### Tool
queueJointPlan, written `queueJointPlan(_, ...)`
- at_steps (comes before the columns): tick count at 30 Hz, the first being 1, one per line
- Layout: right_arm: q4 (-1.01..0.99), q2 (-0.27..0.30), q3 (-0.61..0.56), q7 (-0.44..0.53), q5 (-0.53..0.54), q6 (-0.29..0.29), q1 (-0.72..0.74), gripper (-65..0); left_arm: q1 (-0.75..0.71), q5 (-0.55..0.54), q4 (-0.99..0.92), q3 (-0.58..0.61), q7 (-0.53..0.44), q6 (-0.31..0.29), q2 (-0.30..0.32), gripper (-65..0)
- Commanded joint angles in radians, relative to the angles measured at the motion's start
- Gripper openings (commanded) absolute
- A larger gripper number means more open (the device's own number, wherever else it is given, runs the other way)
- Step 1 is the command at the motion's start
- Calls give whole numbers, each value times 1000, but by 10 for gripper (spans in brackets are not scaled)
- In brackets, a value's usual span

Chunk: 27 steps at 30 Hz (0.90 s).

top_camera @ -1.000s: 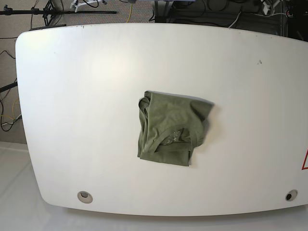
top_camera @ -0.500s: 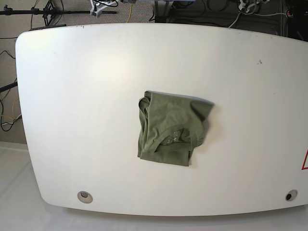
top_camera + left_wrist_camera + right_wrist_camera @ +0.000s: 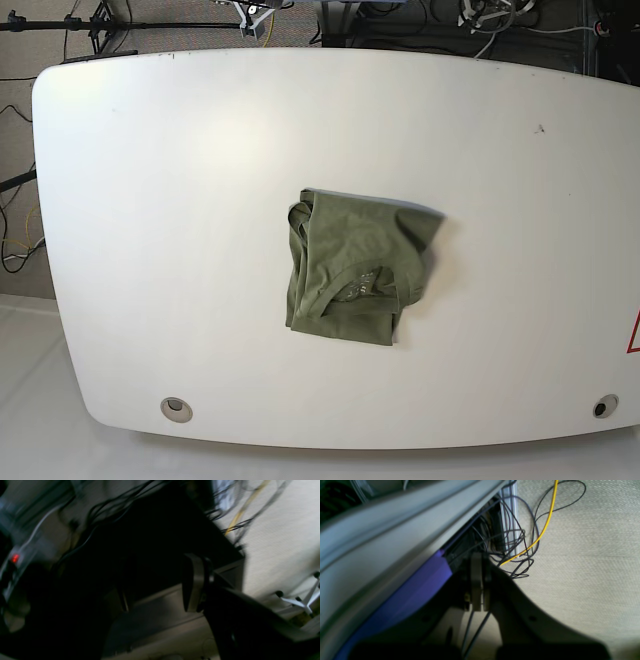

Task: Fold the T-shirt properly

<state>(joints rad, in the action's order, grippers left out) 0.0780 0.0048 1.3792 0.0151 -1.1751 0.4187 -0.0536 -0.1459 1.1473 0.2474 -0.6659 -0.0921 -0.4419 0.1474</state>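
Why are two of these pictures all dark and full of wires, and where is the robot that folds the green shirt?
The robot has two arms, each with a camera near its end effector. One picture looks down from above: it shows the white table with the olive-green T-shirt lying on it, already folded into a small bundle. The arms are pulled back past the table's far edge, so their cameras see the floor and cables there. In the right arm's picture, the right end effector is shut and holds nothing. In the left arm's blurry picture, the left end effector stands open and empty. Nothing touches the shirt.
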Motion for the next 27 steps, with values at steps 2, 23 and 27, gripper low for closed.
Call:
queueJointPlan(2, 1, -19, -1, 1, 1, 4, 18, -650, 13, 4, 5, 42, 9, 7, 18, -396)
queueJointPlan(23, 3, -24, 6, -2, 5, 4, 24, -650, 104, 4, -135, 180, 9, 7, -6, -396)
queueJointPlan(27, 3, -24, 6, -2, 5, 4, 24, -650, 104, 4, -135, 206, 9, 7, -6, -396)
